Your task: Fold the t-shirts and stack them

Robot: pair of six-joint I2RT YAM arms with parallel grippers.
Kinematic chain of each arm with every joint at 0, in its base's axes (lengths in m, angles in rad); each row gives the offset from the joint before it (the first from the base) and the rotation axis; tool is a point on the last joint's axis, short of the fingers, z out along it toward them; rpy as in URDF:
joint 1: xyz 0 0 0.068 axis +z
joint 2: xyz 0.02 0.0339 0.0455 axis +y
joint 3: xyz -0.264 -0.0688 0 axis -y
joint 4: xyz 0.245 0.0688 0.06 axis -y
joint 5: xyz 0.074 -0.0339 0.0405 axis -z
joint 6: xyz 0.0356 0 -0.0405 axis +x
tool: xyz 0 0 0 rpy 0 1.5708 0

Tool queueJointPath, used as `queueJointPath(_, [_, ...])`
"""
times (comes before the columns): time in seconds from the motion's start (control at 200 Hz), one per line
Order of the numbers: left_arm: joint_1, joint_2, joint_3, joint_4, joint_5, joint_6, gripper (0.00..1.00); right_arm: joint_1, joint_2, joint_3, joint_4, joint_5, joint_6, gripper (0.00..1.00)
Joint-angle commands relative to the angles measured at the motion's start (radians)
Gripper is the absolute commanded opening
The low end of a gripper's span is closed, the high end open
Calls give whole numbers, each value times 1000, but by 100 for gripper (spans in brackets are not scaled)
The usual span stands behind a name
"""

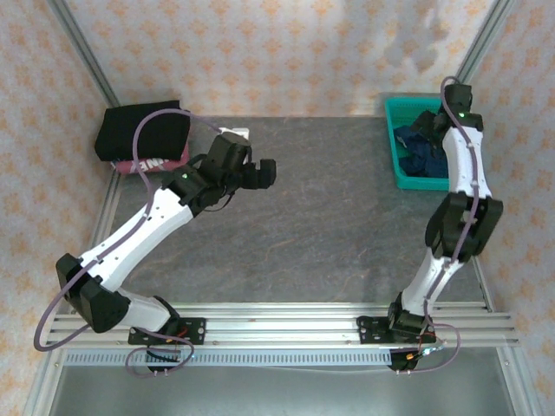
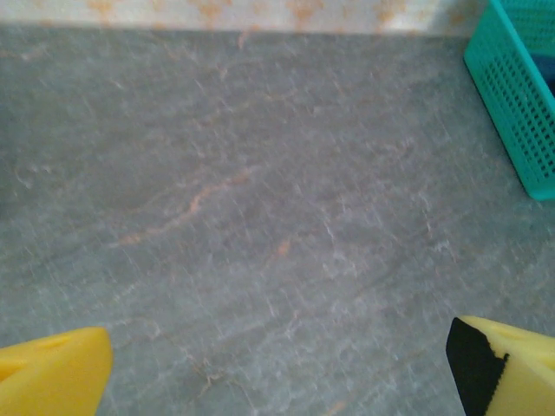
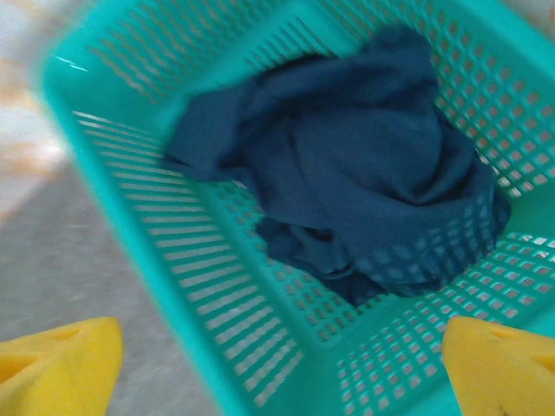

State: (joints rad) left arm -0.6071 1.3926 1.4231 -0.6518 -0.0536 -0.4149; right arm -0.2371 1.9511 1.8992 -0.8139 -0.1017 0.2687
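Navy t-shirt [image 3: 364, 165] crumpled, slotted teal basket [image 3: 217, 286]

T-shirt [image 3: 364, 173] in basket [image 3: 201, 290], far right

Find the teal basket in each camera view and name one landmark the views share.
Top external: teal basket at the table's far right corner.
Left wrist: basket corner at the upper right edge.
Right wrist: basket across most of the frame, navy t-shirt inside.
Shared landmark: the grey table top.
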Motion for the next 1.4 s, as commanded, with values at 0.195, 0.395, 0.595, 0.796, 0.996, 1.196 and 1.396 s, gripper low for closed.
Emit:
queueJointPath(0.195, [4, -163, -128, -119, 12, -84, 100, -30, 264, 167, -37, 124, -2, 81])
queueJointPath(0.395, [21, -256, -214, -121, -28, -157, 100, -36, 327, 158, 44, 201, 28, 53])
queueJointPath(0.595, [31, -316, -261, -108, -67, -166, 100, -40, 262, 115, 157, 146, 83, 6])
queueJointPath(0.796, [39, -343, -300, -35, -63, -176, 100, -16, -60, -199, 519, 6, 196, 0])
queueJointPath(0.996, [37, -266, -217, 21, -28, -162, 100, 89, -333, -335, 705, -86, 224, 0])
queueJointPath(1.196, [37, -180, 6, 16, -50, -76, 100, 214, -440, -121, 724, -211, 203, 0])
queueJointPath(1.396, [47, -128, 299, -93, -125, -42, 100, 322, -382, 194, 674, -530, 295, 0])
